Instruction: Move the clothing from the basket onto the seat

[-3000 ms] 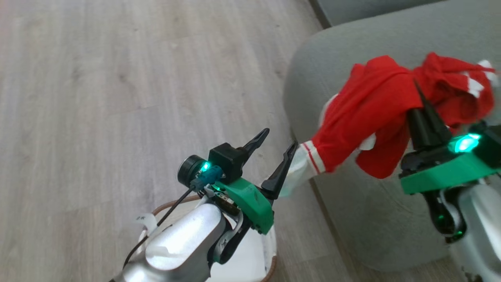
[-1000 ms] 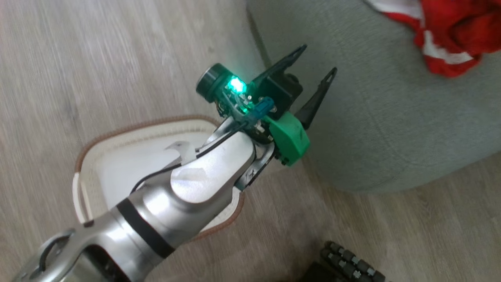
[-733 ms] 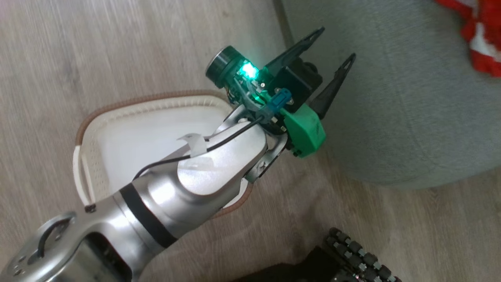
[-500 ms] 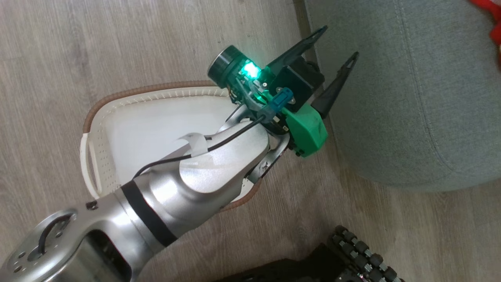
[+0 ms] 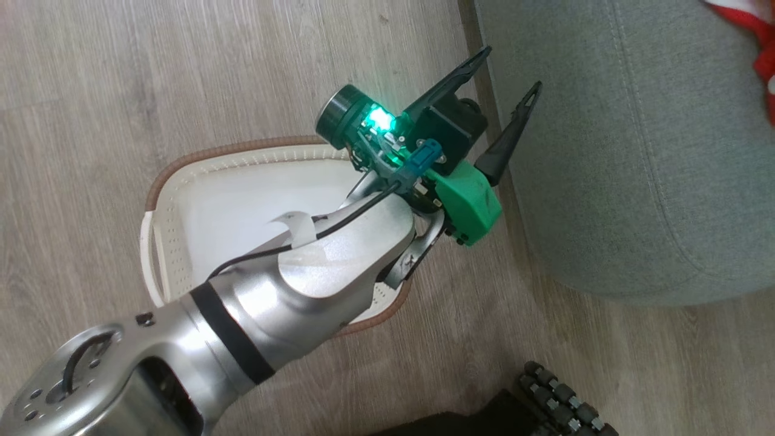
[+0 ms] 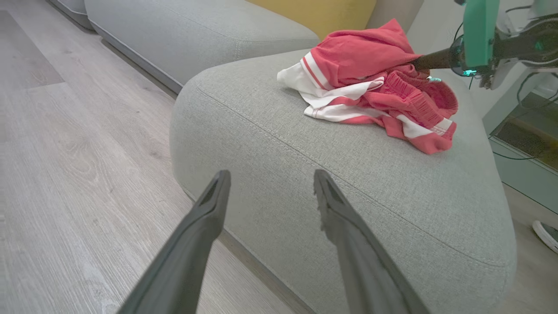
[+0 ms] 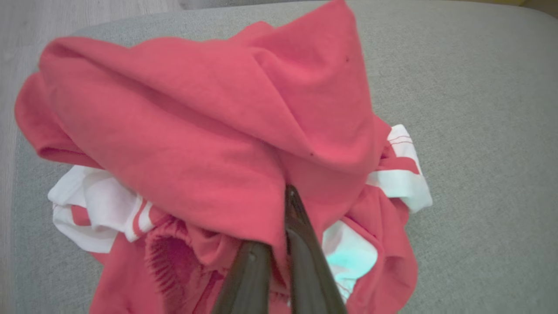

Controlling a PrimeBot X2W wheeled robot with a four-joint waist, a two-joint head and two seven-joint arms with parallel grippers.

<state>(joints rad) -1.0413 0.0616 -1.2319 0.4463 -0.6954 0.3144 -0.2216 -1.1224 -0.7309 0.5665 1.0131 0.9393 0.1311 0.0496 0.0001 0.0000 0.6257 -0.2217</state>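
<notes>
The red-and-white clothing (image 6: 366, 83) lies heaped on top of the grey-green seat (image 6: 348, 174). My right gripper (image 7: 283, 218) is shut on a red fold of the clothing (image 7: 218, 131), which rises to a peak at its dark fingers (image 6: 436, 59). The left gripper (image 5: 511, 68) hangs open and holds nothing, just off the seat's (image 5: 636, 151) near edge. Its two fingers point at the seat's front, and the gripper (image 6: 271, 176) stands well short of the heap. Beneath my left forearm sits the cream basket (image 5: 181, 163); its white inside shows no red fabric, though the arm hides part. A red corner of the clothing (image 5: 766, 60) peeks in at the head view's right edge.
Pale wood floor (image 5: 151, 72) surrounds the basket. My dark wheeled base (image 5: 563, 399) sits at the bottom of the head view. A second sofa cushion (image 6: 196, 30) and a yellow cushion (image 6: 314, 13) lie behind the seat. A shoe (image 6: 547, 233) rests on the floor at the far right.
Three seconds ago the right gripper held the clothing hanging over the seat's edge; now it rests on the seat. The head camera has swung towards the basket. The left gripper stays open.
</notes>
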